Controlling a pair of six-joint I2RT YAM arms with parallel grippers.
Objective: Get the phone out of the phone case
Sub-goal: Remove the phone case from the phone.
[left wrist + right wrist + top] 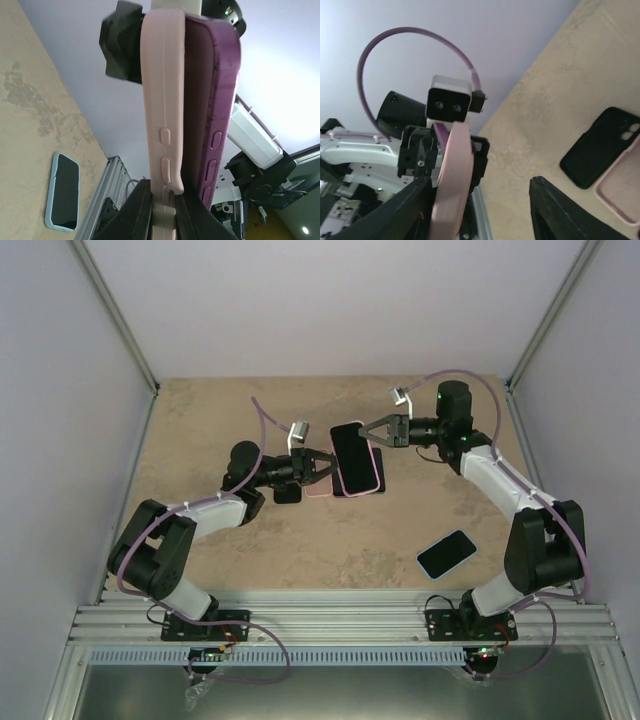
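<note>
Phone (352, 452), dark purple with its black screen facing up, is in the air above the middle of the bench (230, 410), seated in the pink phone case (162, 90). The left claw (320, 466) is clamped narrowly on the case's edge. In the left wrist view one long side of the phone has already lifted clear of the case wall, but the end near the fingers looks seated.

The right claw (372, 430) stands spread wide at the phone's far corner. I cannot tell whether it touches the phone.

To do this step well, I judge that the right claw should close on the phone body alone — on the freed edge, not on the pink lip — and then peel it away from the seated end while the left claw holds the case steady. Gripping both layers together would only press the phone back in. A slow tilt rather than a straight pull should stop the soft case from springing.

Counted:
- **Phones:** two — the purple one, and a second phone (447, 553) lying on the bench near the right arm.
- **Cases:** five — the held pink one, the light-blue case (63, 197) on the second phone, two black cases (600, 147), and an empty pink case (620, 187) between the black ones.
- **Claws:** two.
</note>
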